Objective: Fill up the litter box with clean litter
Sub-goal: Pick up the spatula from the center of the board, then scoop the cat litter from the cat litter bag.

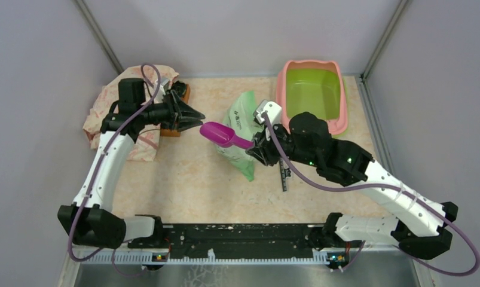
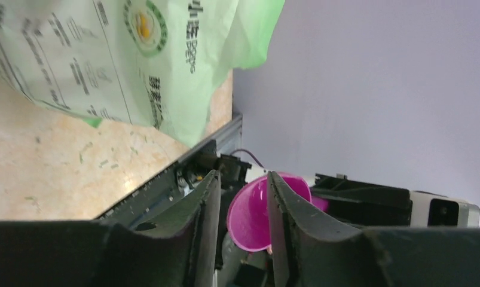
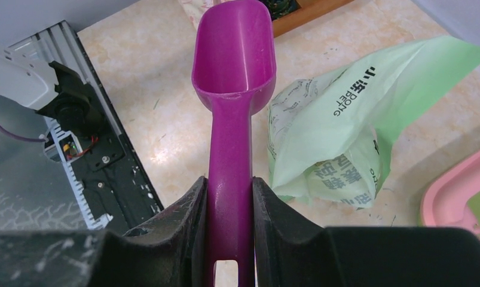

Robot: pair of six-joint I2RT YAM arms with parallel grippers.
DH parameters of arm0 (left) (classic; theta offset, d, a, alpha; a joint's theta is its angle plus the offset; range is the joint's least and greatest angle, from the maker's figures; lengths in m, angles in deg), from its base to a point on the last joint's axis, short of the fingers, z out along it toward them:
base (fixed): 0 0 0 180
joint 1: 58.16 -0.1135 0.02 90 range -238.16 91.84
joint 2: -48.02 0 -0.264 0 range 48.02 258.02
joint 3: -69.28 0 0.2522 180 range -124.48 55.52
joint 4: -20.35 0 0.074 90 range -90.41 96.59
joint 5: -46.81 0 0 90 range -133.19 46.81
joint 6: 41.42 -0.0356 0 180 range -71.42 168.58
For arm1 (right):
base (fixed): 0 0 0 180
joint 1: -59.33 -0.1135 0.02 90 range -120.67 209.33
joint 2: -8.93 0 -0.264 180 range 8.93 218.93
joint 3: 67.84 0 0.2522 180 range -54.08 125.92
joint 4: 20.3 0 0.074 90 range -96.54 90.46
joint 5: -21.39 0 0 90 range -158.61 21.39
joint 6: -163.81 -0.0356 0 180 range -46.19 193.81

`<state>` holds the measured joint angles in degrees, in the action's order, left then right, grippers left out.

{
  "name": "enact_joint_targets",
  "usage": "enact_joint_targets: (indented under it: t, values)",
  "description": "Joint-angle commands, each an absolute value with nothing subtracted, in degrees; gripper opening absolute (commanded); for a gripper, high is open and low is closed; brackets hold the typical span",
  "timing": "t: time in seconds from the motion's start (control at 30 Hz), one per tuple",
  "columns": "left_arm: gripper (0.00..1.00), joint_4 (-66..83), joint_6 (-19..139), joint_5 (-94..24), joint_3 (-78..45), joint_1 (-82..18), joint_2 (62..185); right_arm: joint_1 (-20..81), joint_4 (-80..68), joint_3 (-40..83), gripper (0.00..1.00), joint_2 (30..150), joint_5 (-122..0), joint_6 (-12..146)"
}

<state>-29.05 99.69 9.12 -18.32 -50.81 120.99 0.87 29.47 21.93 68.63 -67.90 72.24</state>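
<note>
The litter box sat in the far right corner of the tabletop. Its pink rim was close to the back and right walls, and its lime-green basin faced up and showed only bare green. Its slotted ledge lay at the near end, just beyond the right arm's elbow.

The right claw was clamped on the handle of the purple scoop. In the right wrist view both fingers pressed flat against the handle's sides, and the bowl pointed away from the camera. The bowl's inside showed only its own purple surface. From above, the scoop hung over the middle of the tabletop with its bowl pointing left.

A light green printed bag lay crumpled just behind and under the scoop, between it and the litter box, with its open mouth toward the far side.

The left claw reached in from the far left, its tips just beside the scoop's bowl. The left wrist view showed its fingers parted by a narrow gap. The purple bowl was visible through that gap and partly behind the right finger. The claw held nothing, and contact with the scoop could not be judged.

Under the left arm, a small brown wooden tray rested against a crumpled patterned cloth at the far left.
</note>
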Motion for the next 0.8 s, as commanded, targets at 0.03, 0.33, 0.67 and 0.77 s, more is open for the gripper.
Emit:
enact_joint_targets:
  t: [0.03, 0.33, 0.67, 0.77]
  values:
    - [0.43, -28.06, 91.87, 5.11, -22.24, -53.74, 122.40, 0.03, 38.20, 30.25, 0.00, 69.30, -71.56, 69.19]
    - [0.51, -29.83, 79.73, -7.70, -28.92, -55.08, 124.29, -0.01, 70.43, 57.48, 0.00, 80.03, -84.26, 60.03]
    - [0.52, -26.25, 74.75, -8.24, -27.02, -55.08, 127.78, 0.30, 79.58, 64.87, 0.00, 83.56, -83.18, 51.24]
    - [0.52, -25.04, 74.23, -7.57, -26.17, -55.08, 128.35, 2.23, 79.59, 60.01, 0.00, 81.46, -82.14, 50.51]
